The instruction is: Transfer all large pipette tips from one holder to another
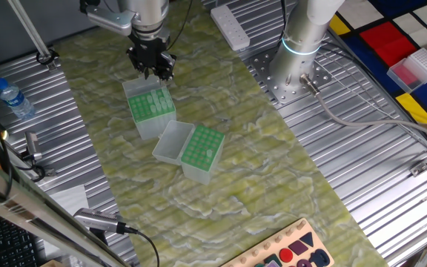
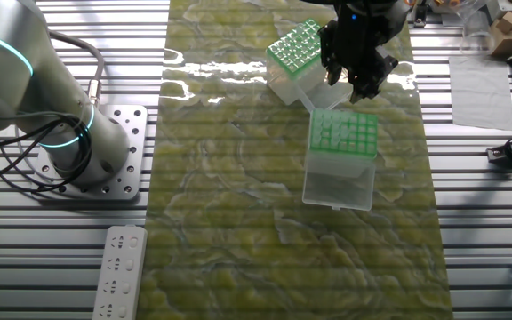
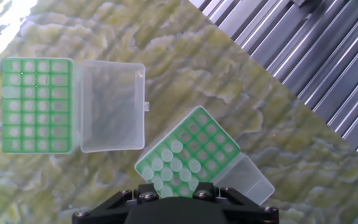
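On the yellow-green marbled mat (image 1: 273,170), two clear plastic boxes with green perforated rack plates lie with lids flung open. In the hand view the far box (image 3: 37,104), at ten o'clock, looks mostly bare-holed. The near box (image 3: 188,158), at six o'clock, carries the pale mint-green large pipette tips (image 3: 174,167), clustered in its nearest rows. The black two-finger gripper (image 1: 152,67) hangs above that tip-bearing box; its jaws are partly open. It seems a picking step: next, align over one round top and descend straight.
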You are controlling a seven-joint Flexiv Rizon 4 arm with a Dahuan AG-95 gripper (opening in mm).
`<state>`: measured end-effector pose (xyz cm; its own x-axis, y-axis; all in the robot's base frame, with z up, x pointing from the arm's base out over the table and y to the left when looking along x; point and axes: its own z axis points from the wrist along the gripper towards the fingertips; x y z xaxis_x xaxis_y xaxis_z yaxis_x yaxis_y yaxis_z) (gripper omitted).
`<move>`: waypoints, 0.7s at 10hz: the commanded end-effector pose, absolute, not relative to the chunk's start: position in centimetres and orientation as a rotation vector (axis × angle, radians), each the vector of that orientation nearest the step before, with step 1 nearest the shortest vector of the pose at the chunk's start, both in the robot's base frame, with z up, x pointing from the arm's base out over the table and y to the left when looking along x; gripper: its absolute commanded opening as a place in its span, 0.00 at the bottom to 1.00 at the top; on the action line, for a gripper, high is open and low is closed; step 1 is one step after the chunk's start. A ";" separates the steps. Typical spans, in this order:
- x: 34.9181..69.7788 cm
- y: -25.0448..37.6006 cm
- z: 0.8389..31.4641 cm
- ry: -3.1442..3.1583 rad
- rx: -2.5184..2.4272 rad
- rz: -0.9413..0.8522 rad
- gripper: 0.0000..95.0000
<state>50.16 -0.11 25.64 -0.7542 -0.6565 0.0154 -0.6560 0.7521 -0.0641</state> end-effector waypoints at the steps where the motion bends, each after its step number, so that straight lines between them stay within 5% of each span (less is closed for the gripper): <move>1: 47.2 14.0 23.5 3.146 -0.536 0.033 0.00; 7: 46.6 15.6 23.1 3.174 -0.332 0.104 0.00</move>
